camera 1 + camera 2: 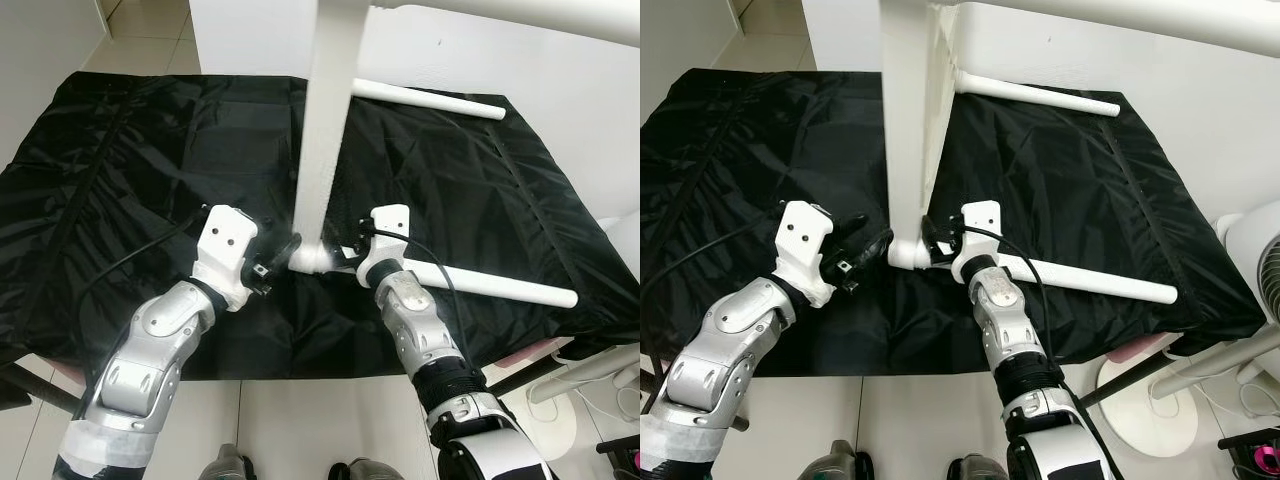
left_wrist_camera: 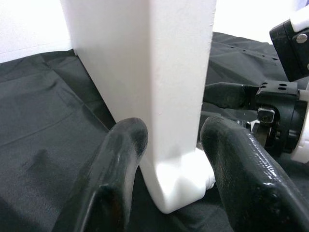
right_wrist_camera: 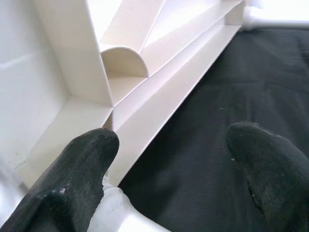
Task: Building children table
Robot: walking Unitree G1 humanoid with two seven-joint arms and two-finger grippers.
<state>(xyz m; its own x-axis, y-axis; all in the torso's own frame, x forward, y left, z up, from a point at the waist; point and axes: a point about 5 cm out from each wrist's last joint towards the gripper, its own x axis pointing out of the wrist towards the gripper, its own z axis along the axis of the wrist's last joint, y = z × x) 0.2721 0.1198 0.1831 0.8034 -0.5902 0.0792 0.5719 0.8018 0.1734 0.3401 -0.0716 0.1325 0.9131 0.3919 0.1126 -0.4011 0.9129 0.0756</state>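
Left eye view: no writing or brand can be read on anything here. A white table frame (image 1: 325, 130) stands on edge on a black cloth (image 1: 150, 170) that covers the surface, its lower corner resting on the cloth between the two arms. Three white round legs are counted: one leg (image 1: 500, 285) lies on the cloth running away from that corner toward the robot's right, a second leg (image 1: 430, 98) sticks out from the frame farther back, and a third runs across the top right of the view. The left claw (image 1: 285, 250) reaches the corner from the robot's left, and the right claw (image 1: 345, 250) meets it from the right, just beside the near leg's joint. Black cables loop over the cloth by each wrist. Right eye view: beyond the cloth's right edge, away from the frame, stand a white fan (image 1: 1255, 250) and a round white base (image 1: 1145, 395) on the pale tiled floor. Left wrist view: the left claw's two black fingers (image 2: 113, 179) sit narrowly on either side of the frame's white corner post, close against it; the right arm's black wrist parts show just behind the post. Right wrist view: the right claw stands wide, one finger (image 3: 82, 169) touching the frame's ribbed underside, the other over bare cloth.
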